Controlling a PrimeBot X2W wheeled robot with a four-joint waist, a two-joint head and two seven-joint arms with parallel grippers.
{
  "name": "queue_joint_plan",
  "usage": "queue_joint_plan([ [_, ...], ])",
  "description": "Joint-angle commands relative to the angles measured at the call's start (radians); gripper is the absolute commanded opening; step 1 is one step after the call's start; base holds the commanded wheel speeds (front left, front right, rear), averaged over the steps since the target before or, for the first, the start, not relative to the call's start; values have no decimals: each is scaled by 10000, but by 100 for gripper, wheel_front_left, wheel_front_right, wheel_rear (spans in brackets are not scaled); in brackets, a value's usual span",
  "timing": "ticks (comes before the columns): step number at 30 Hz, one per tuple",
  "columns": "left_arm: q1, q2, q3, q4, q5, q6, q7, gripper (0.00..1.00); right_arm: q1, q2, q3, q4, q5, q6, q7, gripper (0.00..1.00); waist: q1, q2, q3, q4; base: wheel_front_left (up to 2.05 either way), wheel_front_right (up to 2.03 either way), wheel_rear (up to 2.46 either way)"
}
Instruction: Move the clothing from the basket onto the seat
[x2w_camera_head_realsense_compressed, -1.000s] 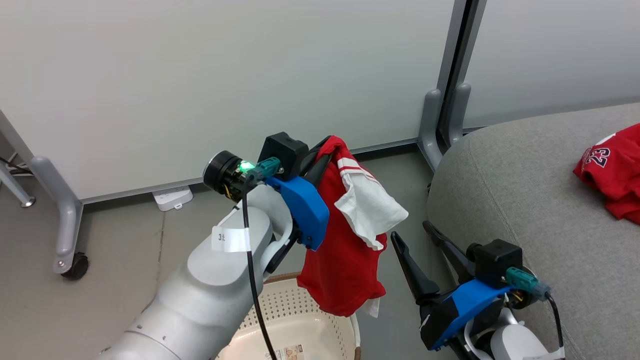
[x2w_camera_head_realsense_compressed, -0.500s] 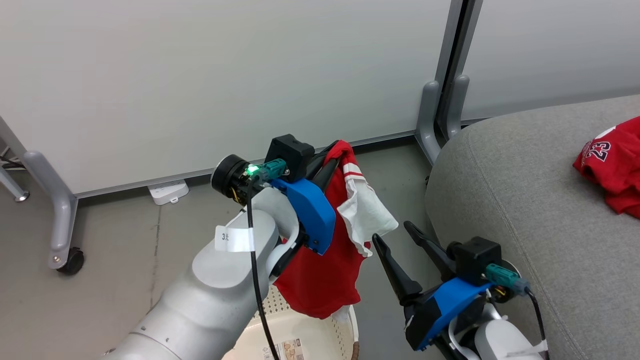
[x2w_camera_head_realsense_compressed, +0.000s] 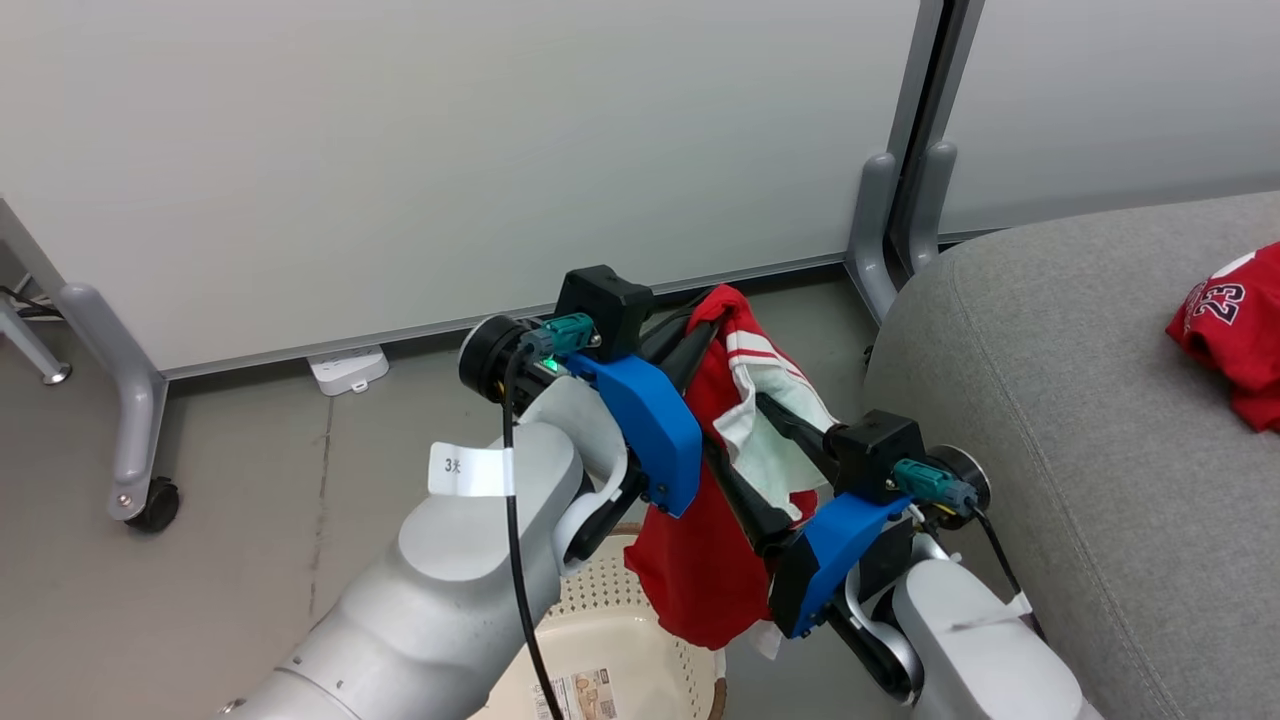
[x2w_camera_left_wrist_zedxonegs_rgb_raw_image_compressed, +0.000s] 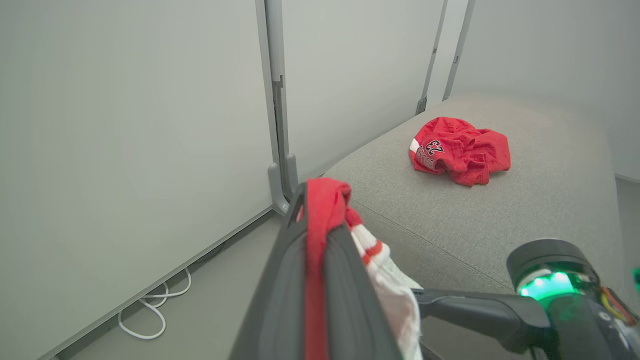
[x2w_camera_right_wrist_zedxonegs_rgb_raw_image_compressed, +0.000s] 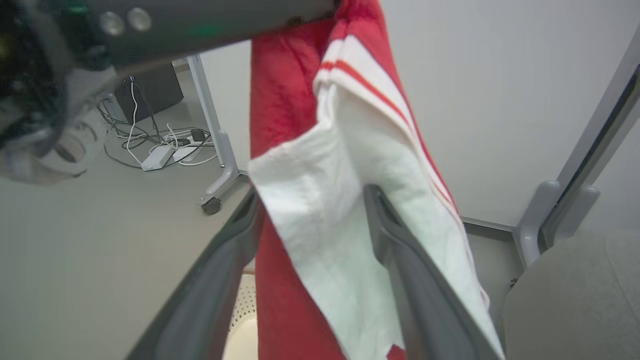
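Grey floor (x2w_camera_head_realsense_compressed: 250, 500) below; left tool (x2w_camera_head_realsense_compressed: 712, 310) pinches the limp, light clothing (x2w_camera_head_realsense_compressed: 700, 580) by its top fold, while right tool (x2w_camera_head_realsense_compressed: 733, 422) gapes wide around the white flap (x2w_camera_right_wrist_zedxonegs_rgb_raw_image_compressed: 320, 225), not yet a second hold.

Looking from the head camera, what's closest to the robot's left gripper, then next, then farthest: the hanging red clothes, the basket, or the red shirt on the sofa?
1. The hanging red garment: pinched in the shut left gripper, touching it.
2. The basket: on the floor below it.
3. The red jersey: far right, lying on the grey seat.
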Motion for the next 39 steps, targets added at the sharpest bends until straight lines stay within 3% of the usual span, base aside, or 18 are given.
queue_joint_plan([
  [1,139,2,-12,-115,-174,21,53,0,-218,-24,13,250,-127,1,-109,100,-1,0,-19,48,0,0,0],
  [13,224,0,-570,-694,-755,214,243,0,-1244,-21,228,2092,255,1,-833,100,-1,0,-205,251,0,0,0],
  [14,228,0,-606,-728,-791,231,246,0,-1311,-21,311,2216,386,1,-851,85,-1,0,-219,255,0,0,0],
  [15,233,1,-636,-755,-810,232,239,0,-1383,-21,383,2329,468,1,-884,60,-1,0,-230,259,0,0,0],
  [16,237,1,-672,-785,-832,252,236,0,-1460,-21,456,2434,533,1,-888,2,-1,0,-243,264,0,0,0],
  [39,-10,1,-880,-406,-1000,291,-29,0,-2099,-21,1359,3443,1703,1,-1416,0,-1,0,-266,40,0,0,0],
])
